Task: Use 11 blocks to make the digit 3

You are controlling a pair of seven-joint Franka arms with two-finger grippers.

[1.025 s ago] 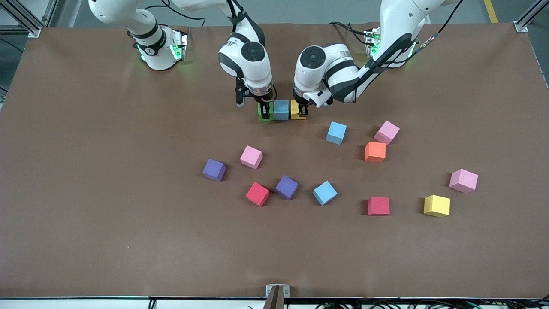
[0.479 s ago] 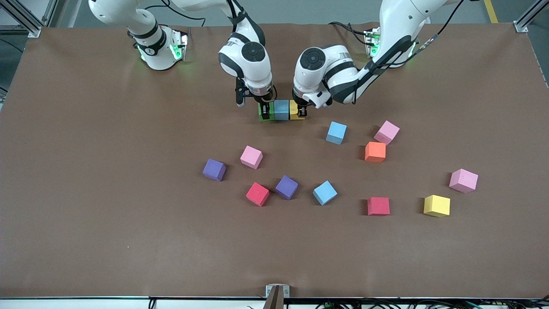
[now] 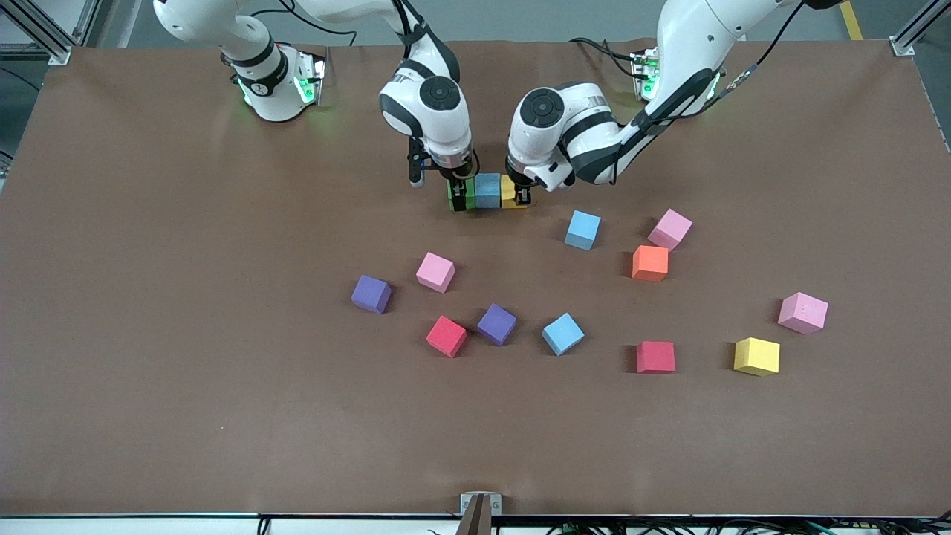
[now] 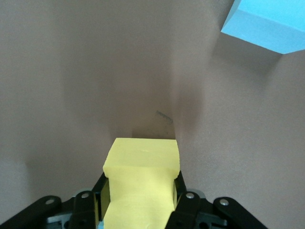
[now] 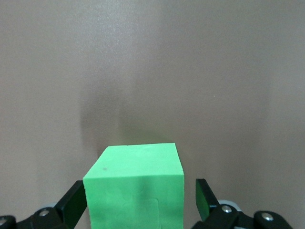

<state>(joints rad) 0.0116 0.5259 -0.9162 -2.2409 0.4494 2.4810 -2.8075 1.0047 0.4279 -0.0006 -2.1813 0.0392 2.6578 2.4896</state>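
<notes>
Green block [image 5: 135, 186] newly released, right gripper [image 5: 141, 202]

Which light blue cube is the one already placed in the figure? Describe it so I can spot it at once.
Look at the short row of three touching cubes below the two robot wrists. The light blue cube is its middle one, between the green cube at the right pincer and the yellow cube in the left pincer. The other light blue cubes lie loose, alone.
</notes>
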